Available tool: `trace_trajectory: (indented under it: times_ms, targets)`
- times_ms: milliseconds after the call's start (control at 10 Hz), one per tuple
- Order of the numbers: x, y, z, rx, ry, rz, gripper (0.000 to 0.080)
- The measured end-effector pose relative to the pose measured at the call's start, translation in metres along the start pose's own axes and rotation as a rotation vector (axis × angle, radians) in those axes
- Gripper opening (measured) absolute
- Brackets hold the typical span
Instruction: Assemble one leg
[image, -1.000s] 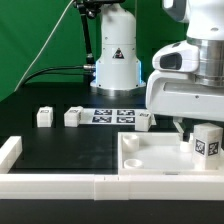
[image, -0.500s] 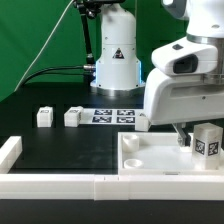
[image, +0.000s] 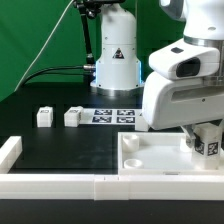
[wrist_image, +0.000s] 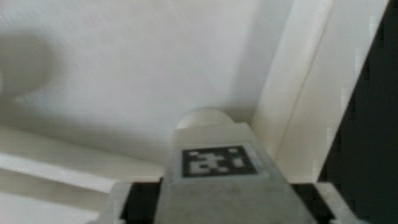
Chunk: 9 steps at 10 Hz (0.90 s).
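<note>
My gripper (image: 205, 138) is shut on a leg (image: 208, 146), a small white block with a black-and-white tag. It holds the leg upright over the right part of the large white tray (image: 140, 162), low and near the tray's floor. In the wrist view the leg (wrist_image: 217, 150) fills the middle between my dark fingers (wrist_image: 146, 200), and its rounded end points at the tray's floor beside the raised rim (wrist_image: 294, 70). I cannot tell whether the leg touches the tray. Two more legs (image: 44, 116) (image: 73, 117) lie on the black table at the exterior view's left.
The marker board (image: 112, 116) lies behind the tray, before the robot's white base (image: 115, 60). A white rail (image: 60, 184) runs along the table's front, and a short one (image: 9, 152) stands at the exterior view's left.
My gripper has shifted a little toward the exterior view's left. The arm's body now hides part of the leg that lay beside the marker board.
</note>
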<state>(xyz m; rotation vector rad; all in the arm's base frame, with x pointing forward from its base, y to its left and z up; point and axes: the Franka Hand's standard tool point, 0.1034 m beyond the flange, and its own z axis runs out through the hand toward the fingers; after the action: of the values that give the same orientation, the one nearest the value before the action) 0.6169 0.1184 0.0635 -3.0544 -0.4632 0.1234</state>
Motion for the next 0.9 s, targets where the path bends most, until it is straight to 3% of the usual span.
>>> trace_trajectory:
  times_ms: [300, 500, 900]
  targets:
    - [-0.0001, 0.0003, 0.0000, 0.001, 0.000, 0.039, 0.0288]
    - [0.0018, 0.0036, -0.0001, 0.032, 0.018, 0.368, 0.0288]
    - [0.0030, 0.0003, -0.0004, 0.051, 0.009, 0.867, 0.0290]
